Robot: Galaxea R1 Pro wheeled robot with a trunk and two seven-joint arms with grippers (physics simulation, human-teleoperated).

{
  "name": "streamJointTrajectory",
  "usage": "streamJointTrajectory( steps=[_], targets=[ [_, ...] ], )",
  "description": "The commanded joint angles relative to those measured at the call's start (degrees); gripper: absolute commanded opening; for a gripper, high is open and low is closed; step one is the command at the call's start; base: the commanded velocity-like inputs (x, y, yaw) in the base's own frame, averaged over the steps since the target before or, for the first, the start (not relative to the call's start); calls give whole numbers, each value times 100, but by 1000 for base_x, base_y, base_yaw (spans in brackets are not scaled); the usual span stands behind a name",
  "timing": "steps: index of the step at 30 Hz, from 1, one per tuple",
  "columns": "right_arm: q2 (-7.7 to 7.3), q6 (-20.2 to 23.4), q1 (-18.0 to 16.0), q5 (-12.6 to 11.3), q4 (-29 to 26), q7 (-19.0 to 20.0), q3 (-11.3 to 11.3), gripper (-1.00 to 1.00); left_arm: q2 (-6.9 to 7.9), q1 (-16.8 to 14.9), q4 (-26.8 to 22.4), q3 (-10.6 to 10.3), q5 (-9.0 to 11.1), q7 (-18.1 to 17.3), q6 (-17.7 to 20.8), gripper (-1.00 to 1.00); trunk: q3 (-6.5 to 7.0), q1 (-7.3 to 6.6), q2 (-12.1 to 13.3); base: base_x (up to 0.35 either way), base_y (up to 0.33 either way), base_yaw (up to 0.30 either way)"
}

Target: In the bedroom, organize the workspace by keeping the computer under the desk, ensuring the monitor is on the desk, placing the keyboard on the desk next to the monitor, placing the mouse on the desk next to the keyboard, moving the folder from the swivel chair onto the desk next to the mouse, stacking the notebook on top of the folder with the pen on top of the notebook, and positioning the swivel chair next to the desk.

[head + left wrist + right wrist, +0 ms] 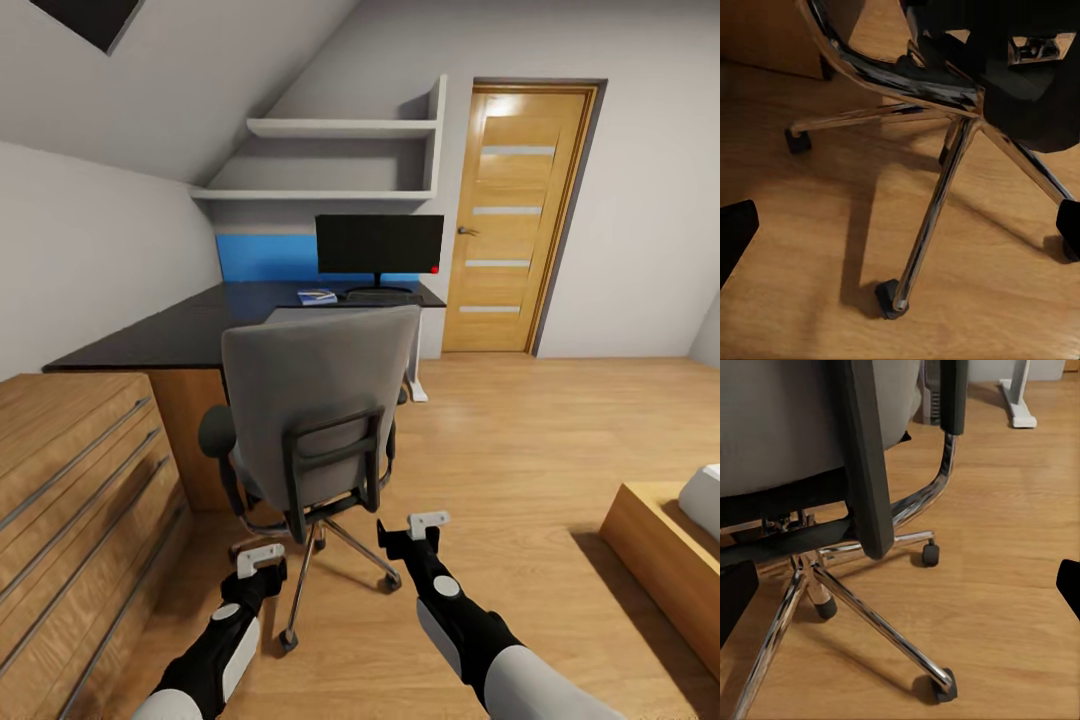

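The grey swivel chair (315, 390) stands with its back to me, just in front of the black-topped desk (190, 335). Its chrome base (937, 195) and castors (931, 555) show close up in both wrist views. The monitor (380, 243) stands on the desk's far end, with a dark flat keyboard (378, 296) at its foot and a small blue flat item (317, 296) to the left. The chair's back hides the seat, so the folder is hidden. My left gripper (260, 558) and right gripper (428, 522) hang open and hold nothing, low behind the chair base.
A light-wood cabinet (80, 480) runs along the left wall. A wooden bed frame corner (655, 545) juts in at the right. A wooden door (515, 220) stands beyond the desk's white leg (416, 380). Open wood floor (520, 430) lies right of the chair.
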Motion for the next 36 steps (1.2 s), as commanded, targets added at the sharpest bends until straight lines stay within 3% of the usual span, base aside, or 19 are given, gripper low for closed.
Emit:
streamJointTrajectory(
  steps=[1,2,7,19,29,36],
  targets=[
    [-3,-31,-8,-61,-26,-39,48,100,-16,-3,-156,15,32,86,-15,100,-24,21,-44,0,0,0],
    [-2,-55,-8,-64,-24,-39,49,100,-32,-3,-403,-16,26,108,-16,100,-42,43,-84,0,0,0],
    [-8,-192,-9,-65,-3,-39,55,100,-35,-3,-520,-168,22,105,-52,100,-132,153,-285,0,0,0],
    [-14,-229,-9,-66,0,-39,47,100,-32,-3,-528,-197,19,100,-54,100,-347,417,-766,0,0,0],
    [-22,-235,-9,-66,-1,-39,39,100,-38,-4,-506,-200,24,88,-54,100,-347,417,-766,0,0,0],
    [-28,-238,-9,-66,-8,-39,30,100,-37,-3,-221,-210,8,84,-57,100,-347,417,-766,168,0,0]
  ],
)
